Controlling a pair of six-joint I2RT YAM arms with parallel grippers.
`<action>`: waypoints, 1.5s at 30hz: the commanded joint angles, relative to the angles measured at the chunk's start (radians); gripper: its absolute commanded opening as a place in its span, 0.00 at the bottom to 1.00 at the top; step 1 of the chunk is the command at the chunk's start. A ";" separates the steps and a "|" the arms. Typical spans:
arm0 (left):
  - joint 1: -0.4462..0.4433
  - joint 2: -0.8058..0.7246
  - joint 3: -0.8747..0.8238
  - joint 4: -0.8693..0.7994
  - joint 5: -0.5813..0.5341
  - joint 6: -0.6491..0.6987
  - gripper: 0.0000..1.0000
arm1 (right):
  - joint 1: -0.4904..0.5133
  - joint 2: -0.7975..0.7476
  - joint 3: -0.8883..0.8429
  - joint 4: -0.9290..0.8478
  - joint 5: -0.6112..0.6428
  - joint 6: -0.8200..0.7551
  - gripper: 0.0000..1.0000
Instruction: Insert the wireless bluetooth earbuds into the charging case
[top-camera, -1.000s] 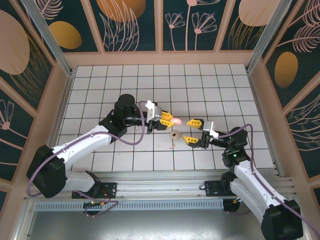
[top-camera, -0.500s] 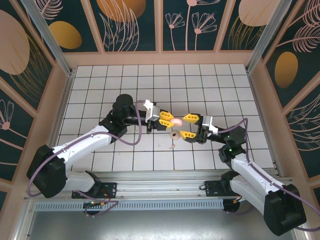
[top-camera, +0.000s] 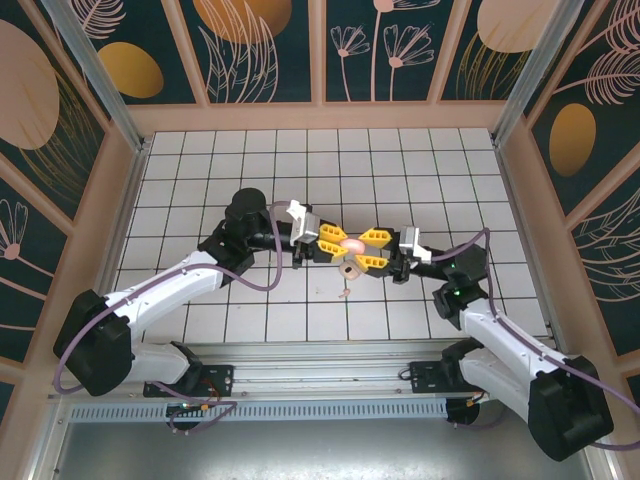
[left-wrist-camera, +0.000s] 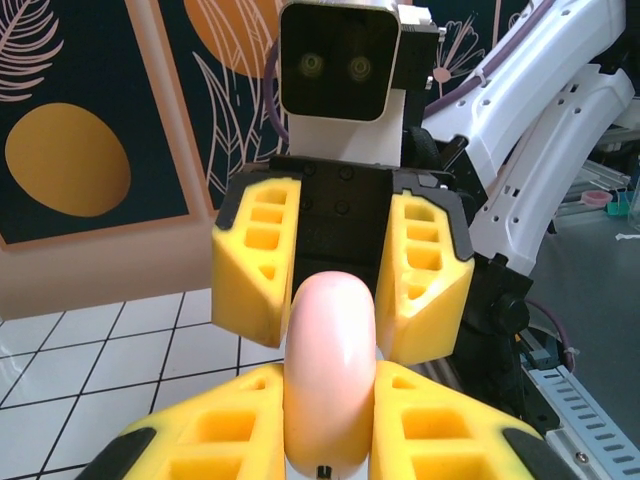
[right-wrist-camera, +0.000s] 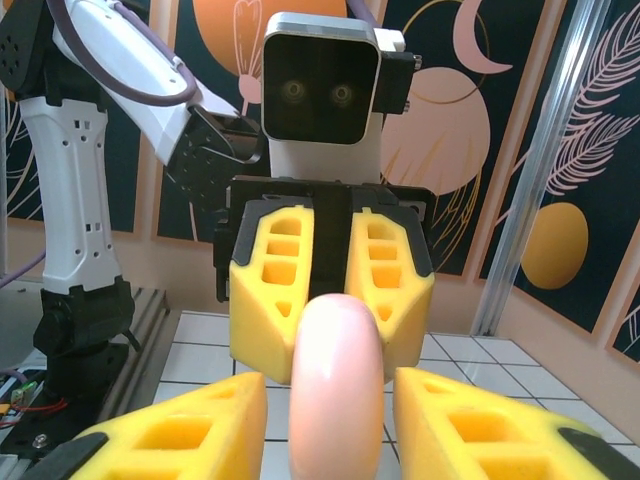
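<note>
As viewed from the left wrist, the case (left-wrist-camera: 330, 345) is clamped in the left gripper (left-wrist-camera: 330, 425), closed on it, off the table (left-wrist-camera: 110, 340); beyond, the right gripper (top-camera: 364, 248) is part-open, fingers (left-wrist-camera: 255, 260) flanking the case, gaps visible.

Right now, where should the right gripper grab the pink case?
Grip the free half of the charging case, the part sticking out past the left gripper. Come straight in from the opposite side, one finger of the right gripper on each broad face: it stands edge-on and narrow, so those faces are the flat ones.
</note>
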 joint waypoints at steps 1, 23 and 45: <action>0.000 -0.007 0.000 0.050 0.029 -0.014 0.20 | 0.012 0.007 0.037 0.019 -0.021 -0.015 0.34; -0.005 -0.074 0.120 -0.609 -0.363 0.543 0.64 | 0.028 0.068 0.438 -1.289 0.162 -0.792 0.14; -0.033 -0.020 0.165 -0.714 -0.382 0.586 0.39 | 0.111 0.163 0.483 -1.189 0.138 -0.810 0.15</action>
